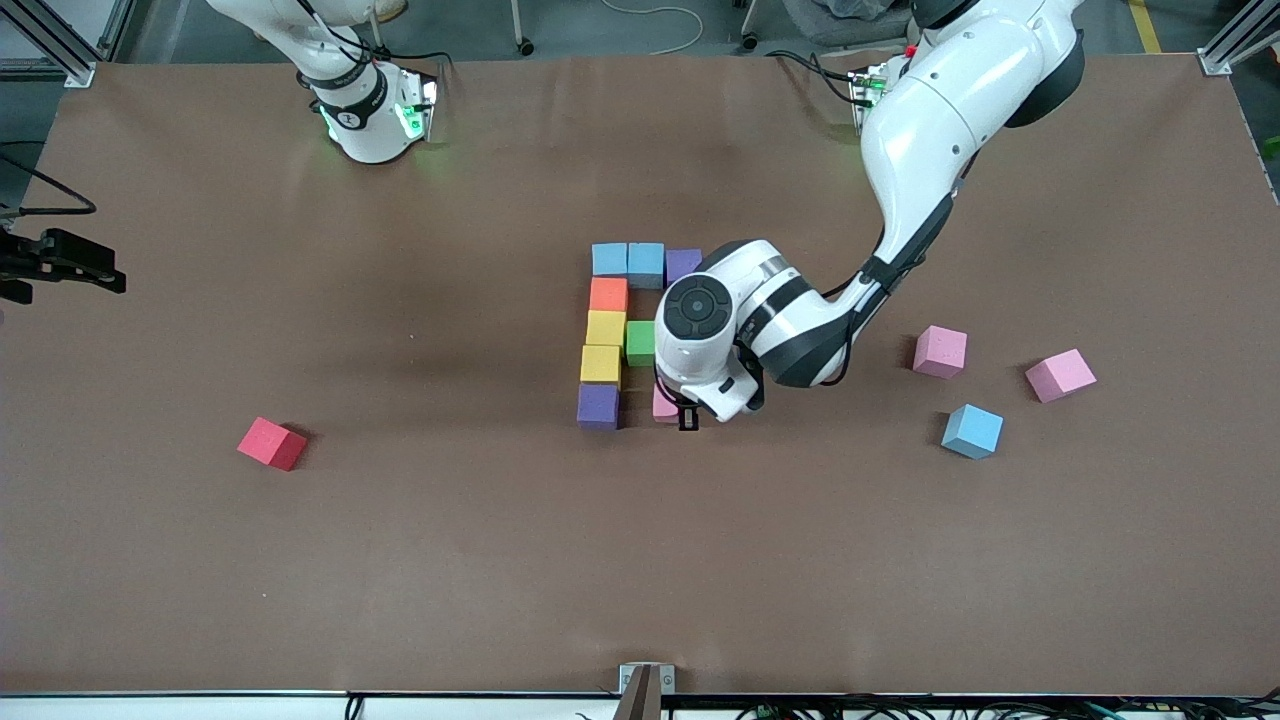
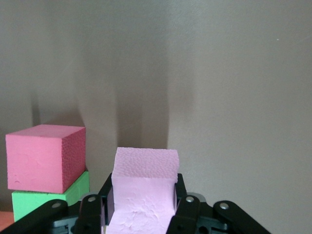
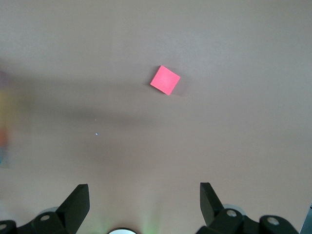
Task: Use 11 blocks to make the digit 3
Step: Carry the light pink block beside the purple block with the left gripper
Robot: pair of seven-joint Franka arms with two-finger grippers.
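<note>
Left gripper (image 1: 688,418): clamped on pink block (image 2: 144,192), low beside purple block (image 1: 598,405).
Right gripper (image 3: 145,202): fingers apart, waiting high over table (image 1: 400,560).
Red block (image 1: 271,443): alone, about 8 o'clock from digit 3 (image 1: 620,325).

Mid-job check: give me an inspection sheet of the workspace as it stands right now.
Surface: brown table cover, bare around the work.
Job's things: partial digit 3 of blue, purple, orange, yellow and green blocks; loose red block, two pink blocks and a blue block.
Clutter: nothing seen.
Grippers: left gripper shut on a pale pink block, low at the digit's near end; right gripper waits high over the table, jaws open.
Cables: by the bases and table edges.
Surroundings: aluminium frame posts.
</note>
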